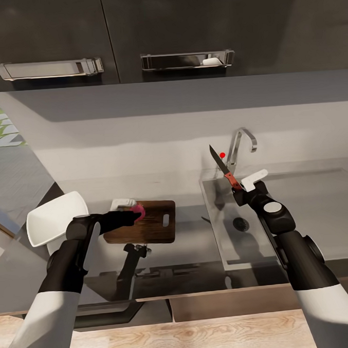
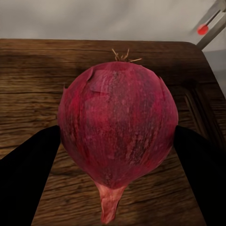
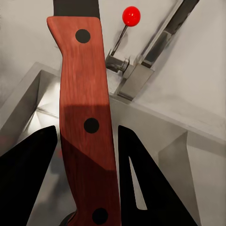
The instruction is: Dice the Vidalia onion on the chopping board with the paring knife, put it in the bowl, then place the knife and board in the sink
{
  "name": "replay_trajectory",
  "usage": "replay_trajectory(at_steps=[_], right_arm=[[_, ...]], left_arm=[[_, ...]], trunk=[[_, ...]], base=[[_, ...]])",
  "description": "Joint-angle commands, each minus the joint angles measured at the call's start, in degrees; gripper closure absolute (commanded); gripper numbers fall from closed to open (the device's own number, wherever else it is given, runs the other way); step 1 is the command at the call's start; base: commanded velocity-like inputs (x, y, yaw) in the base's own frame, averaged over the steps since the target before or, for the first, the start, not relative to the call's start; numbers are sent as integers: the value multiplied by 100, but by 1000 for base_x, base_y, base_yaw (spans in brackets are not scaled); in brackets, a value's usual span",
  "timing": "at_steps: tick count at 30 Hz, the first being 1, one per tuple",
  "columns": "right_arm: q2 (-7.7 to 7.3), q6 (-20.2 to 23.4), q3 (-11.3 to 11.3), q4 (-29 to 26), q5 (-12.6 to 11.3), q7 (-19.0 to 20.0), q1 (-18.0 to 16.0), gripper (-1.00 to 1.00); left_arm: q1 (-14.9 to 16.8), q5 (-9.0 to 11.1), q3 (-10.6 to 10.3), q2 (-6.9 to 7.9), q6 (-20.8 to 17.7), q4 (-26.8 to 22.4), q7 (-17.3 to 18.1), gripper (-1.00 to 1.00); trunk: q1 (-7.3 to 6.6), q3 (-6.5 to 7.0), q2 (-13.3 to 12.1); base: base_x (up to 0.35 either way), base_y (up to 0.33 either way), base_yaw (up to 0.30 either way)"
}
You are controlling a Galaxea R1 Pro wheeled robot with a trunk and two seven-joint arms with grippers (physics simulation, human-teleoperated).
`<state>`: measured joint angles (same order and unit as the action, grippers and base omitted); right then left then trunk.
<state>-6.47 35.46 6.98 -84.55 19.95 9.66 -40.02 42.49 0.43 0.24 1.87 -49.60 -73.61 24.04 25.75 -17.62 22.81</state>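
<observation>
My left gripper (image 1: 135, 211) is shut on the pinkish-red Vidalia onion (image 1: 139, 211), holding it just over the left part of the dark-brown chopping board (image 1: 151, 227). In the left wrist view the onion (image 2: 117, 125) sits between the two dark fingers (image 2: 28, 169), with the board's grain (image 2: 37, 89) under it. My right gripper (image 1: 240, 188) is shut on the red handle of the paring knife (image 1: 222, 167), blade pointing up and away above the steel sink (image 1: 280, 224). The handle (image 3: 87, 127) shows close in the right wrist view, with the faucet (image 3: 141, 66) beyond. The white bowl (image 1: 55, 217) sits left of the board.
The chrome faucet (image 1: 240, 144) with its red knob (image 1: 222, 154) rises behind the sink. Dark upper cabinets (image 1: 135, 37) with steel handles hang overhead. The grey countertop (image 1: 194, 255) runs to a front edge over pale wood floor (image 1: 194, 337). The sink drain (image 1: 241, 222) lies below the knife.
</observation>
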Motion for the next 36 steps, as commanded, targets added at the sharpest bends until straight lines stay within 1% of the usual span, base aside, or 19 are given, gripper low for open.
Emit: replay_trajectory(at_steps=[1,5,10,12,36], right_arm=[[-4,31,5,-9,53,53,-6,100],[-4,31,35,-9,53,54,-6,100],[-4,31,156,-9,53,54,0,100],[-4,31,171,-9,53,54,2,100],[-4,31,181,-9,53,54,3,100]], left_arm=[[5,1,2,0,-32,-4,13,100],[5,1,2,-2,-30,-4,6,100],[5,1,2,-6,-32,-4,4,100],[5,1,2,-4,-32,-4,4,100],[5,1,2,-2,-32,-6,12,100]], trunk=[[3,-11,11],[3,-11,11],[3,-19,11],[3,-24,11],[3,-92,11]], base=[[0,0,0],[0,0,0],[0,0,0],[0,0,0],[0,0,0]])
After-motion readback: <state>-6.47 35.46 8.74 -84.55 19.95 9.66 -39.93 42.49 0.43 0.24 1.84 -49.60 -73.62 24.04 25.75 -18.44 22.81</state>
